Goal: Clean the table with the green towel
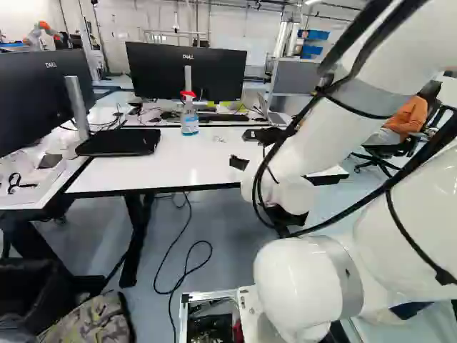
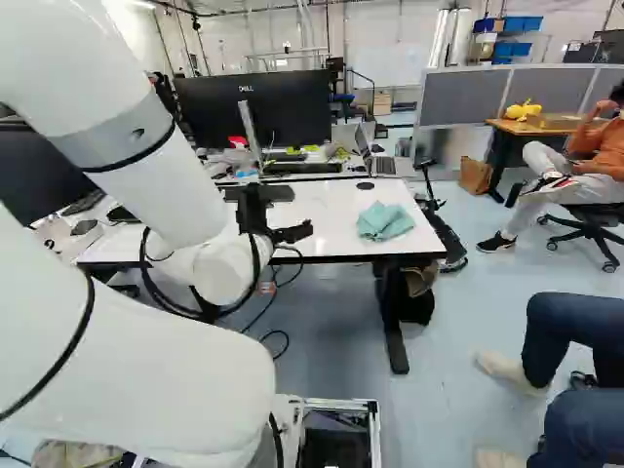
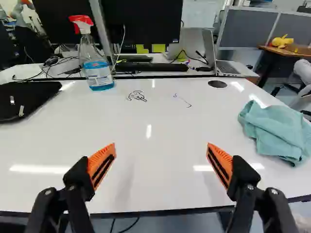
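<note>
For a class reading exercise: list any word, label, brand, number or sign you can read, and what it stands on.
Spray bottle: label too small and blurred to read.
Left monitor and middle monitor: a maker's mark on each, left unquoted.
Table: ink marks, no readable words.

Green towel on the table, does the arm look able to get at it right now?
Probably yes: the towel lies on the table ahead and right of the open tool, with nothing visible between them.
</note>
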Controlling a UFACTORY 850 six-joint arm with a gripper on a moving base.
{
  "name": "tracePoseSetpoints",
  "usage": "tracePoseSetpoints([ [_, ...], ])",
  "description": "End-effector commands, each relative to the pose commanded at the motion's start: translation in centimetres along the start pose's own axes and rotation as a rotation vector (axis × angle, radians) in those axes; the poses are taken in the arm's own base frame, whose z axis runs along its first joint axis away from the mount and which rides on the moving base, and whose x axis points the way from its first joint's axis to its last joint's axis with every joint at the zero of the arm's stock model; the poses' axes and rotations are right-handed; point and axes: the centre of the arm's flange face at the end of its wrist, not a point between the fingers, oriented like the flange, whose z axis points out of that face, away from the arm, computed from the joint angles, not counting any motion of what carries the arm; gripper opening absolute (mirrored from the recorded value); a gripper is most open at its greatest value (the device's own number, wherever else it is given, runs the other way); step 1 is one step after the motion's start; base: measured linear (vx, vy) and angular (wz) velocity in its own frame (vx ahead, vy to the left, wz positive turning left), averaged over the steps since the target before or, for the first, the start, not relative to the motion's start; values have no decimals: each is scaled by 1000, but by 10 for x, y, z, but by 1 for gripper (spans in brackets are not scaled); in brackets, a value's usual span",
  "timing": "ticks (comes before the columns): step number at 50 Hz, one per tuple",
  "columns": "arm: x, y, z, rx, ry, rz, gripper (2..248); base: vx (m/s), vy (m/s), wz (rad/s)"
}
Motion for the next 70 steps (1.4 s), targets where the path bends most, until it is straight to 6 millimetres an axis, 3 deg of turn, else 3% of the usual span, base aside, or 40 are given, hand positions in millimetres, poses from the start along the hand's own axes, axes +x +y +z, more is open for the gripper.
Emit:
tracePoseSetpoints([
  [34,54,39,36,-117,76,35,247,0,0,0],
  [70,90,85,68,-217,4,74,247,0,0,0],
])
